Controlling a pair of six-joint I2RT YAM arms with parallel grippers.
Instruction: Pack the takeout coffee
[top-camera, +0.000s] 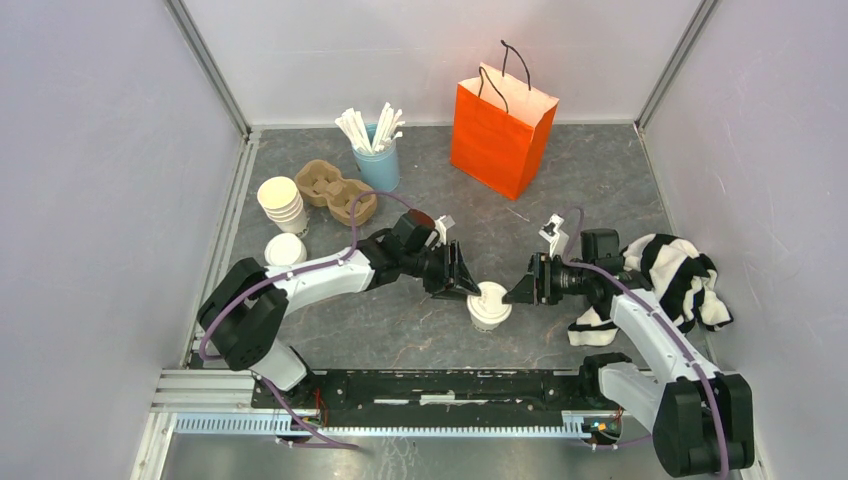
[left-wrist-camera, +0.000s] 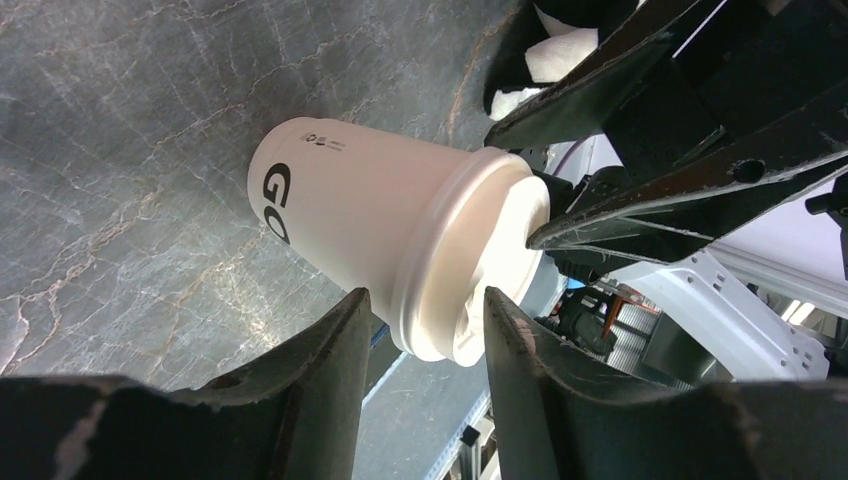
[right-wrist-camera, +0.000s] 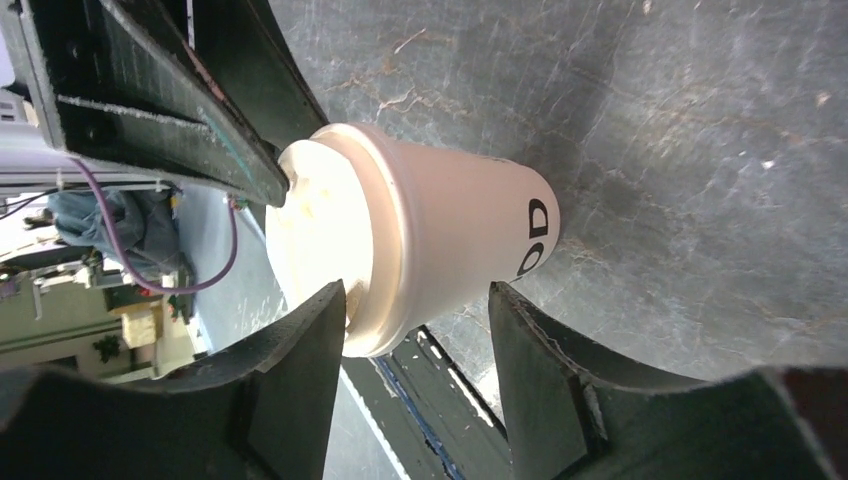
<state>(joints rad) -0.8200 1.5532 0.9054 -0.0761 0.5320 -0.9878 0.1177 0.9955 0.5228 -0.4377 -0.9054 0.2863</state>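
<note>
None of the packing looks done. The left gripper (top-camera: 462, 280) has its jaws part open and empty, tips level with the lid rim on the cup's left side. The takeout coffee (top-camera: 489, 306) stands upright and lidded on the table (top-camera: 400, 330), between the two arms. An orange paper bag (top-camera: 500, 125) stands open at the back, well apart from the cup. The right gripper (top-camera: 520, 290) is also part open, one finger (right-wrist-camera: 290, 400) by the lid, the other clear of the cup wall, gripping nothing. Left to do, I judge: close on the cup, lift it and lower it into the bag.
</note>
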